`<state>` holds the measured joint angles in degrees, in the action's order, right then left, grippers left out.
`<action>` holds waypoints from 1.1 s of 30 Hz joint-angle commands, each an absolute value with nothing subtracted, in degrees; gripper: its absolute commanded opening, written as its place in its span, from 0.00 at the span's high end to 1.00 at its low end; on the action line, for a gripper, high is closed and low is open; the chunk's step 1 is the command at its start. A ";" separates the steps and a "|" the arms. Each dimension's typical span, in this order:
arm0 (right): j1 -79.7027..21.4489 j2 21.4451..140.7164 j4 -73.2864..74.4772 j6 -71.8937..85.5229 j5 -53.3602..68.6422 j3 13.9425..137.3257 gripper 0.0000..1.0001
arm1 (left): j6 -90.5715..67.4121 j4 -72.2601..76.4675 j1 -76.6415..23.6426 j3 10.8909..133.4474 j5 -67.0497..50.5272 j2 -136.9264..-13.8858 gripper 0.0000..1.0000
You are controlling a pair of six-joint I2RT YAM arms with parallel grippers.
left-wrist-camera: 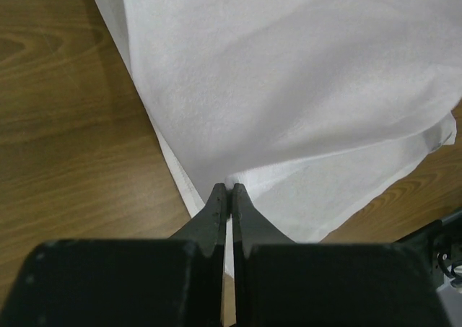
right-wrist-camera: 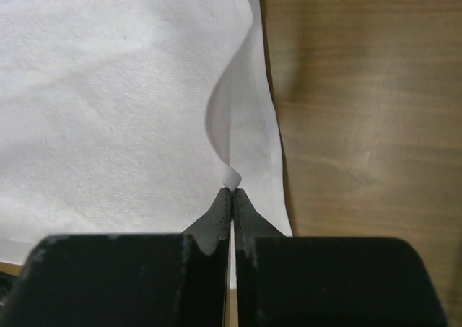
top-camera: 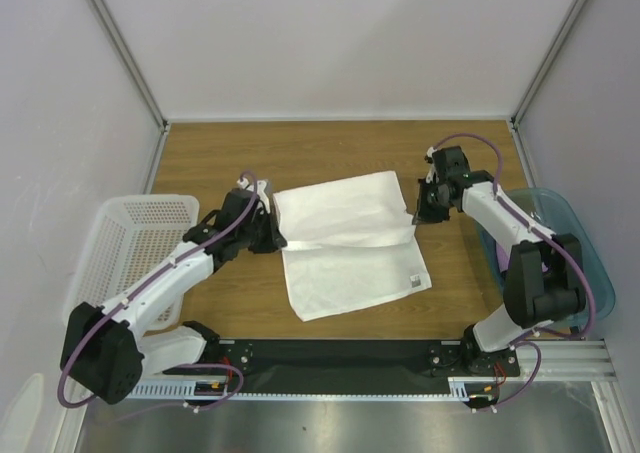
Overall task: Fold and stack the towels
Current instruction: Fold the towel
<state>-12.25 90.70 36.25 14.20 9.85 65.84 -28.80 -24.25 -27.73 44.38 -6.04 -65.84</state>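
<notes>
The large white towel lies in the middle of the wooden table, its far half lifted and folded over toward the near half. My left gripper is shut on the towel's left edge. My right gripper is shut on the towel's right edge. Both hold the cloth well above the table. A small tag shows at the towel's near right corner. A bit of purple cloth shows in the teal bin. The navy towel is out of view.
A white perforated basket stands at the left table edge. A translucent teal bin stands at the right, behind the right arm. Bare wood lies beyond the towel, up to the back wall.
</notes>
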 commanded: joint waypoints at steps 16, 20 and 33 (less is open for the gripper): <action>-12.04 78.75 47.46 16.17 7.03 60.56 1.00 | -34.72 -29.26 -35.22 39.02 -8.18 -54.85 1.00; -12.04 76.82 48.34 15.91 6.51 59.77 1.00 | -35.33 -29.79 -39.54 38.41 -4.66 -53.88 1.00; -12.13 67.33 53.26 17.49 6.68 59.24 1.00 | -35.69 -32.78 -46.05 39.20 -0.35 -47.99 1.00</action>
<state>-12.25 70.04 50.87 16.91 7.31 59.31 -35.14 -32.67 -44.71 38.15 -1.61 -50.17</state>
